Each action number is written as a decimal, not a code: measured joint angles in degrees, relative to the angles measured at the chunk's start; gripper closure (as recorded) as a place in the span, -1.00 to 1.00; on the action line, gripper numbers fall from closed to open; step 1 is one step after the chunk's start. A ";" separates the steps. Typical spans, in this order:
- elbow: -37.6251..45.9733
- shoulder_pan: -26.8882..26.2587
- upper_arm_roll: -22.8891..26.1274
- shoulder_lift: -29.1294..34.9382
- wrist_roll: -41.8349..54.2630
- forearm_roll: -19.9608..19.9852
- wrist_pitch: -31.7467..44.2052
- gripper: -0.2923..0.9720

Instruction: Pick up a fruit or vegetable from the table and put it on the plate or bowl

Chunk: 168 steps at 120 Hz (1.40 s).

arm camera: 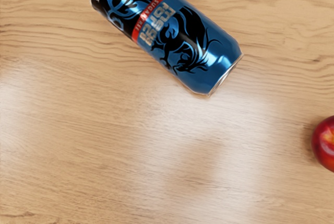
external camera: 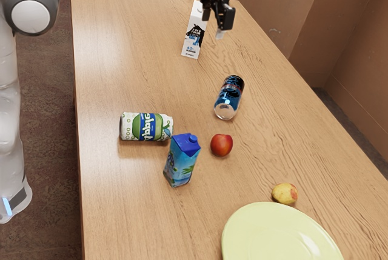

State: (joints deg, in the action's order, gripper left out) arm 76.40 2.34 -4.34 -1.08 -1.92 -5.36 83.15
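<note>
The gripper (external camera: 213, 25) hangs high above the table (external camera: 115, 54). Its black fingers (external camera: 220, 28) stand apart with nothing between them. A white milk carton (external camera: 194, 40) stands upright just beside the fingers, apart from them. Below the fingers lies a blue can (external camera: 229, 96) on its side; in the wrist view this can (arm camera: 167, 31) stretches across the wood under the hand. The red apple (external camera: 221, 145) sits on the table beyond the can from the fingers, well apart from them, and its edge (arm camera: 325, 143) shows in the wrist view. Farther from the fingers, a yellow fruit (external camera: 285, 193) rests just beside the pale green plate (external camera: 273, 242). A green-and-white can (external camera: 145, 126) lies on its side near a standing blue carton (external camera: 180, 160).
</note>
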 joint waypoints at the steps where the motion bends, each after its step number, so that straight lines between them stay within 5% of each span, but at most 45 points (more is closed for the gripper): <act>1: 0.00 0.02 -0.01 0.00 -0.01 0.00 0.00 -0.54; 26: -0.29 -0.42 -0.36 0.12 -0.13 0.53 -0.12 -0.54; 49: -15.38 2.77 3.92 0.19 0.88 2.88 -4.49 -0.54; 88: -14.85 -5.25 6.64 -14.44 1.32 2.90 -7.05 -0.54; 121: -11.91 -5.82 7.17 -17.83 0.77 3.38 -3.59 -0.54; 149: 12.49 -7.36 7.78 -9.36 0.66 3.58 10.19 -0.54; 168: 21.31 -7.41 7.73 -5.13 0.61 3.62 18.42 -0.54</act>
State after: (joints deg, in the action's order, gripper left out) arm 97.71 -5.07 3.39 -6.21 -1.32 -1.73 101.57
